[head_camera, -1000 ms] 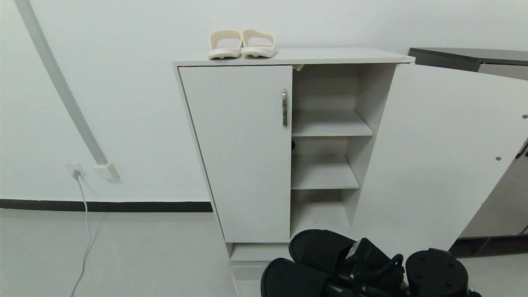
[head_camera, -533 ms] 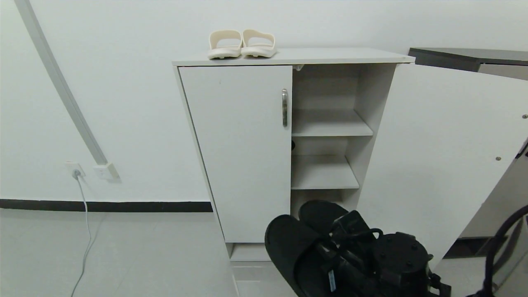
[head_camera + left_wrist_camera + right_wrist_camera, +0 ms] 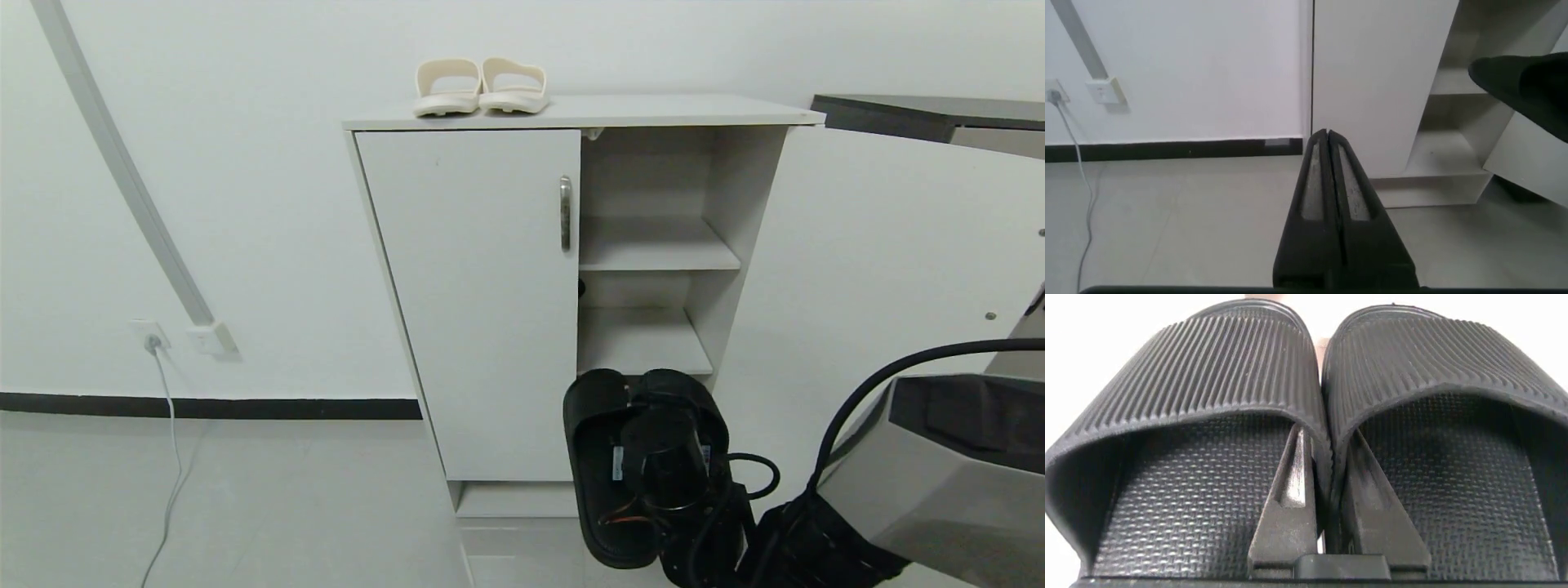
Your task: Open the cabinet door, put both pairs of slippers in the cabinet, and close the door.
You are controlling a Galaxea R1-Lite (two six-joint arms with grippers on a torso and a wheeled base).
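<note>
While the right door (image 3: 857, 286) of the cabinet (image 3: 482, 310) stands open, the right end effector (image 3: 1327, 437) is clamped on the touching inner straps of the black slippers (image 3: 600, 441), one finger inside each; the pair hangs side by side before the lowest compartment, below the middle shelf (image 3: 641, 343); the cream slippers (image 3: 480, 86) sit atop the cabinet; the left end effector (image 3: 1328, 143), fingers pressed together, hovers above the floor (image 3: 1167, 220).

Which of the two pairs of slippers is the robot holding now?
The black ribbed rubber pair, clamped by the right pincer before the open side of the white cabinet; the cream pair lies on its top.
</note>
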